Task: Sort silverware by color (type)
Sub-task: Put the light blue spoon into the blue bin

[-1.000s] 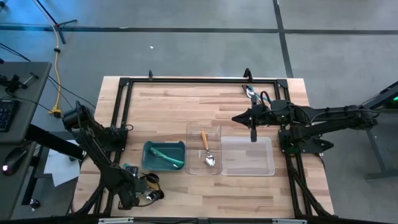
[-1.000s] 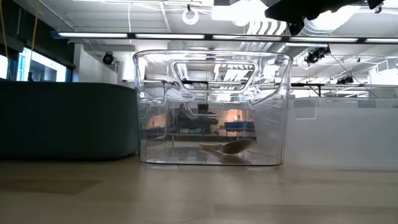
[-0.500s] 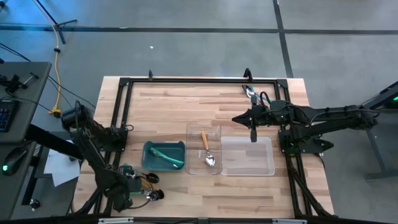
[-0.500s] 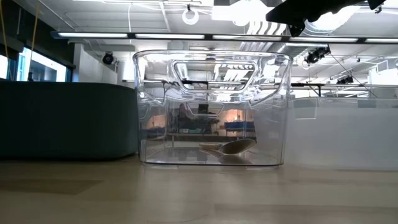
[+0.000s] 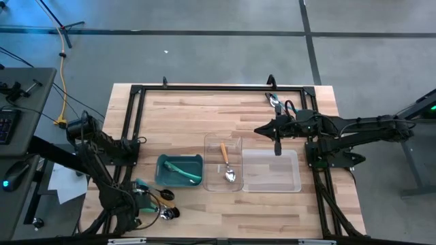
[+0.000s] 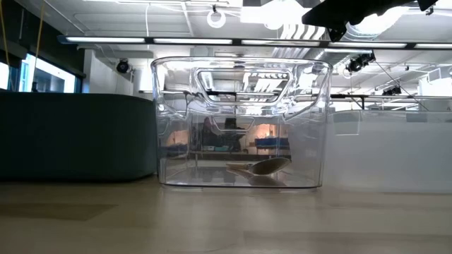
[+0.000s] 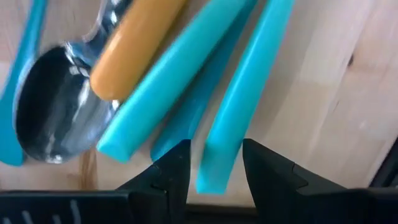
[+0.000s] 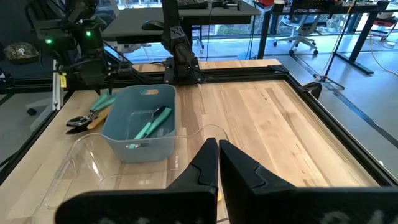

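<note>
A small pile of silverware (image 5: 162,204) lies on the table near its near left corner: teal handles, an orange handle (image 7: 134,43) and a shiny spoon head (image 7: 53,118). My left gripper (image 7: 214,171) is open and low over this pile, with the free end of one teal handle (image 7: 217,168) between its fingers. The teal bin (image 5: 180,170) holds teal utensils. An orange-handled spoon (image 5: 227,162) lies in the middle clear tray (image 5: 208,163). More silverware (image 5: 275,101) lies by the far right corner. My right gripper (image 5: 276,146) is shut, above the right clear tray (image 5: 271,170). My left gripper comes at the pile from above, with a finger on either side of a teal handle's free end (image 7: 214,177), which lies on the table. Whether the fingers (image 7: 177,171) touch it, I cannot tell.
A black frame (image 5: 204,88) runs around the table's edges. The bin and the two trays stand in a row across the middle. Bare wood (image 5: 197,116) lies between them and the far edge. Desks and chairs stand in the room beyond.
My left arm has shifted a little toward the table's left edge, staying low by the pile. The right arm has kept still.
</note>
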### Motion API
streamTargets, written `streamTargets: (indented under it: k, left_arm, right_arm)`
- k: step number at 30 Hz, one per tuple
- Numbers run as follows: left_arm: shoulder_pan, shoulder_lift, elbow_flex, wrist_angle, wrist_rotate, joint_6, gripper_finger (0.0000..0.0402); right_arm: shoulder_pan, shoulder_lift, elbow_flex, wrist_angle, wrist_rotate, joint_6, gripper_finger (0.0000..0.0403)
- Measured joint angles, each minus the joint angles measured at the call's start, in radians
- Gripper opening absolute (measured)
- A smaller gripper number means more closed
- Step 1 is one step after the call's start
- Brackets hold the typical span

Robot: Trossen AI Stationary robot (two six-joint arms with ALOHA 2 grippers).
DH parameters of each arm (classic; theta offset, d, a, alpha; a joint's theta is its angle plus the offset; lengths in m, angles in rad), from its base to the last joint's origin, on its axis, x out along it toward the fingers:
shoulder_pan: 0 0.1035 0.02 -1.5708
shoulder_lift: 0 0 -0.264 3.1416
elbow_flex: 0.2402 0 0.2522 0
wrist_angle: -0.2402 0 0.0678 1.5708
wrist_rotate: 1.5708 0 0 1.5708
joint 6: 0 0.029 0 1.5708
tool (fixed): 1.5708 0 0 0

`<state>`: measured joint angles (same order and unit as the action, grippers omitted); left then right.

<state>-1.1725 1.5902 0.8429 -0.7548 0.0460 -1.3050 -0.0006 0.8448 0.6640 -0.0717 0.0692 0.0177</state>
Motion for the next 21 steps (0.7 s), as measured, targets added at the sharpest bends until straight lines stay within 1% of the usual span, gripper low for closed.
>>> streamTargets:
  k: [2, 9, 12, 17, 21]
  left_arm:
    - [0.000, 0.000, 0.000, 0.003, -0.022, -0.001, 0.0135]
    - [-0.003, 0.000, -0.004, 0.025, -0.013, -0.001, 0.0135]
    - [-0.008, 0.000, -0.020, 0.048, 0.006, -0.003, 0.0135]
    - [-0.007, 0.000, -0.048, 0.160, 0.093, -0.002, 0.0135]
    - [-0.007, 0.000, -0.048, 0.177, 0.100, -0.003, 0.0135]
  right_arm:
    - [0.000, 0.000, 0.000, 0.000, 0.000, 0.000, 0.0000]
    - [0.000, 0.000, 0.000, 0.000, 0.000, 0.000, 0.0000]
    - [0.000, 0.000, 0.000, 0.000, 0.000, 0.000, 0.0000]
    - [0.000, 0.000, 0.000, 0.000, 0.000, 0.000, 0.0000]
    - [0.000, 0.000, 0.000, 0.000, 0.000, 0.000, 0.0000]
